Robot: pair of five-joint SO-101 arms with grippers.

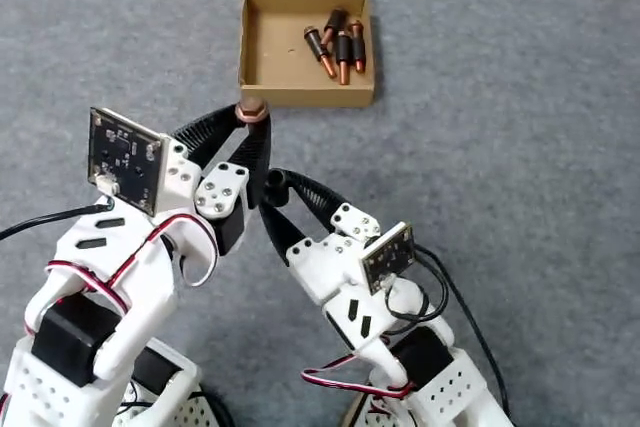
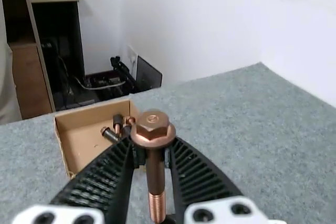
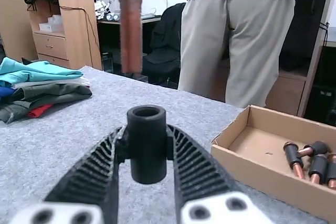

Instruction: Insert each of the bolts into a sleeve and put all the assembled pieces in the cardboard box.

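My left gripper (image 2: 149,156) is shut on a copper bolt (image 2: 152,153), held head-up just in front of the cardboard box (image 1: 260,42); from above the bolt head (image 1: 251,109) shows at the fingertips. My right gripper (image 3: 146,145) is shut on a black sleeve (image 3: 146,140), open end up. That sleeve (image 1: 277,183) sits below and slightly right of the bolt in the high view. The bolt's shank (image 3: 130,22) hangs above the sleeve, a little to one side, not touching. Several assembled pieces (image 1: 338,44) lie in the box's right half.
Grey cloth covers the table (image 1: 520,167). The box stands at the table's far middle. Folded clothes (image 3: 39,85) lie at a table edge. A person stands behind the table, away from the work.
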